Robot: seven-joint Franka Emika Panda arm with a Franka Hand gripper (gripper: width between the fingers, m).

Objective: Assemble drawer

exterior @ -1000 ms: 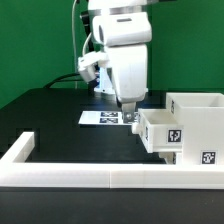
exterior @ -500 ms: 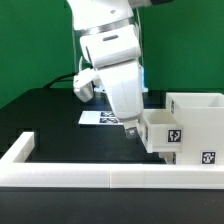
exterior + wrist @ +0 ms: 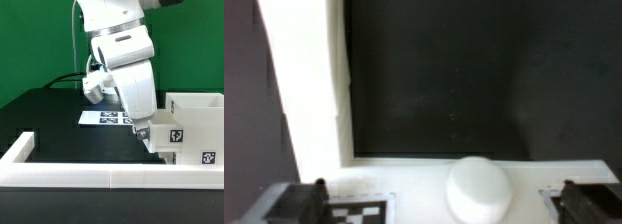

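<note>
A white drawer (image 3: 165, 134) with tag markers sits partly inside a white open-topped drawer box (image 3: 195, 118) at the exterior view's right. My gripper (image 3: 141, 130) is tilted and hangs right at the drawer's front face. In the wrist view the drawer's white oval knob (image 3: 477, 187) lies between my two dark fingers (image 3: 299, 203), which stand wide apart and do not touch it. The gripper (image 3: 445, 202) is open and holds nothing. The drawer's white front, the white rail and the black table top fill the wrist view.
The marker board (image 3: 103, 118) lies on the black table behind my gripper. A white L-shaped rail (image 3: 90, 176) runs along the table's front edge and up the exterior view's left. Cables hang behind the arm.
The arm has swung and tilted toward the exterior view's right. My gripper has shifted a little at the drawer's front face.
</note>
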